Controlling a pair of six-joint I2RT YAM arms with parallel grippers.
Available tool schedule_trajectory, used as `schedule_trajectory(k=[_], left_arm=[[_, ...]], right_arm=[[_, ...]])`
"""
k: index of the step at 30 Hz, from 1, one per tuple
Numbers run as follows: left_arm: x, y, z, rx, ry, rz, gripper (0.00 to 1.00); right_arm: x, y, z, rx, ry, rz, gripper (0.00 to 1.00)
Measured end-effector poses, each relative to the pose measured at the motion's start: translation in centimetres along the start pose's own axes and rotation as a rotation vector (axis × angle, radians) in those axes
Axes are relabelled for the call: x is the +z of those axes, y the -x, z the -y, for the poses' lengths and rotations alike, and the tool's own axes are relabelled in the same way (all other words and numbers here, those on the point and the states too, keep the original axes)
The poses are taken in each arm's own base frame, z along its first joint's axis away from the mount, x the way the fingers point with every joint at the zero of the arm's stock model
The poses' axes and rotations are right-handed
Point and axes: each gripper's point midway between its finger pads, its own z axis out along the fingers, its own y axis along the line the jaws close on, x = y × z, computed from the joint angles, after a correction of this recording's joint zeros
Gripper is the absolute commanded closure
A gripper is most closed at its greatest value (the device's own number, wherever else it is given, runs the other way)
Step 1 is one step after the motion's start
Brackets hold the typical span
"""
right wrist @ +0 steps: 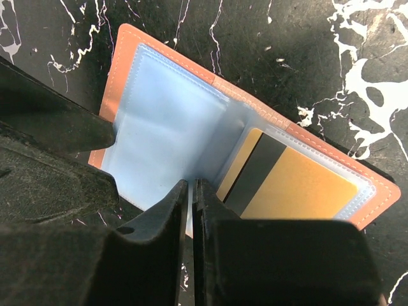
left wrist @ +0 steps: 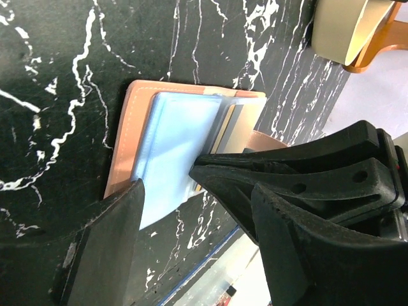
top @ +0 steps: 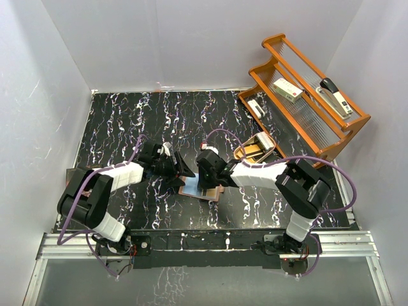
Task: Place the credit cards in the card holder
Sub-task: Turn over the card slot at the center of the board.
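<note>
The card holder (top: 213,194) (left wrist: 131,127) (right wrist: 381,194) lies open on the black marbled table. An orange-gold credit card (right wrist: 299,188) (left wrist: 247,124) sits inside its right clear pocket. A thin pale blue sheet (right wrist: 159,127) (left wrist: 175,146) (top: 191,186) covers the left half; I cannot tell whether it is the light blue credit card or a pocket leaf. My right gripper (right wrist: 192,183) (top: 205,185) is shut on this sheet's edge near the fold. My left gripper (left wrist: 197,190) (top: 185,171) is open, one finger (right wrist: 57,124) lying over the holder's left edge.
A tan oval dish (top: 255,150) with items stands just behind the right arm. Behind it at the far right is a wooden rack (top: 306,124) carrying a stapler (top: 336,95) and small boxes. White walls enclose the table on three sides.
</note>
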Motion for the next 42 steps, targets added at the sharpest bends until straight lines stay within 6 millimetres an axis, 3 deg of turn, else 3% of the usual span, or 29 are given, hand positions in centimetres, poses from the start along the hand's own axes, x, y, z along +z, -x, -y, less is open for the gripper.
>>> schedule_trajectory(k=[17,35,42], left_arm=[[0.66,0.12,0.73,0.017,-0.066,-0.014,0.33],[0.27,0.96,0.37,0.051,0.009,0.005,0.32],[0.74,0.42,0.41,0.032,-0.041,-0.010,0.33]], right_arm=[[0.21,0.00,-0.02,-0.015,0.021,0.018,0.96],[0.15,0.03,0.10,-0.031,0.022,0.025,0.95],[0.16,0.05,0.12,-0.037,0.023,0.026,0.95]])
